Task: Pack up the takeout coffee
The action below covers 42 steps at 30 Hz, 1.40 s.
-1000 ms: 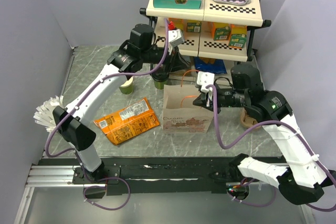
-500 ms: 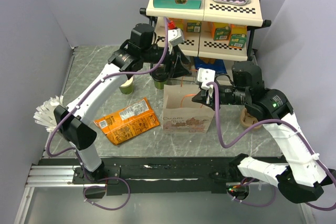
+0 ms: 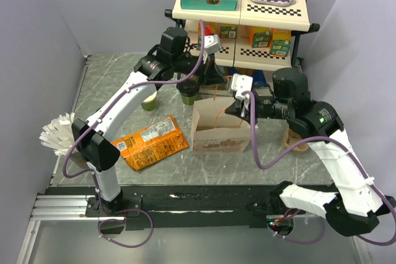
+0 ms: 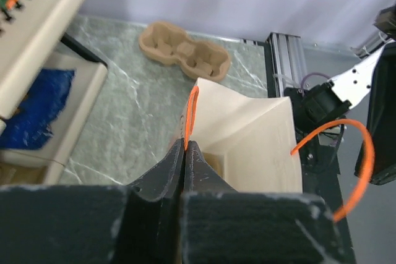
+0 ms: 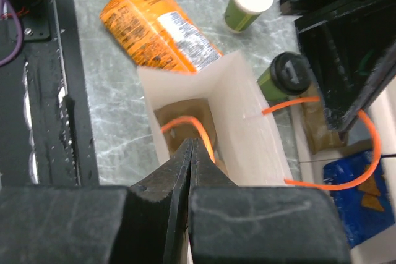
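The takeout coffee [image 3: 188, 94], a dark green cup with a black lid [image 5: 288, 73], stands upright just behind the left corner of the paper bag [image 3: 218, 134]. My left gripper [image 3: 214, 83] hangs over the bag's back edge, shut on one orange handle [image 4: 190, 112]. My right gripper [image 3: 235, 108] is at the bag's right end, shut on the other orange handle [image 5: 185, 122]. Seen from both wrists, the bag's mouth [image 4: 247, 134] stands open between the two grippers. Both wrist views show the jaws pressed together on the cord.
A lidless green cup [image 3: 148, 100] stands left of the coffee. An orange snack bag [image 3: 148, 141] lies front left. A three-tier shelf [image 3: 241, 4] with boxes rises behind the bag. A cardboard cup carrier [image 3: 296, 143] sits right, a white ruffled object [image 3: 57, 131] far left.
My left gripper moved slightly right, then shut on the bag's handle. The right gripper stayed shut on its handle and shifted up and left a little; the bag's mouth spread.
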Each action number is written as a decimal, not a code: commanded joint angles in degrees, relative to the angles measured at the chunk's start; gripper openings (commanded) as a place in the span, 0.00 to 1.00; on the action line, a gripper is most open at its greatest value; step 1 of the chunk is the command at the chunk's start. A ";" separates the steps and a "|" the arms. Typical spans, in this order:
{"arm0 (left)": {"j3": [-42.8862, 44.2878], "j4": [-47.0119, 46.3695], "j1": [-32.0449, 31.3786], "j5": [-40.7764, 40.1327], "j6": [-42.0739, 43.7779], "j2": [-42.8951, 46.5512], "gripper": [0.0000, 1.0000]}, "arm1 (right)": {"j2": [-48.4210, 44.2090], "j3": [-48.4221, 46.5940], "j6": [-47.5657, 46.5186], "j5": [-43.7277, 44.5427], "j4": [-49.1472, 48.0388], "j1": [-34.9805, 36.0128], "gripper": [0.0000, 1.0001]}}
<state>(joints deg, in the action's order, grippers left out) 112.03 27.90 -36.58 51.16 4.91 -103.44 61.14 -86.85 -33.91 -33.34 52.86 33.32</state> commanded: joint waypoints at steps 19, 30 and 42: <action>18.22 -2.85 0.98 -3.87 0.81 -0.27 0.01 | 7.14 -23.01 -0.81 2.49 -4.08 -1.42 0.00; 15.95 -5.74 0.98 -1.33 -6.99 1.92 0.01 | 7.76 -28.28 3.14 2.84 -5.40 -1.50 0.00; 7.78 -8.13 0.98 1.06 -12.91 2.10 0.19 | 5.48 -26.63 5.52 3.37 -4.87 -3.35 0.00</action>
<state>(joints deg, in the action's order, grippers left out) 120.70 22.96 -35.70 50.72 -5.28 -102.83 68.05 -113.97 -30.46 -30.39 49.67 31.11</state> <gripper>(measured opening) 0.024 0.007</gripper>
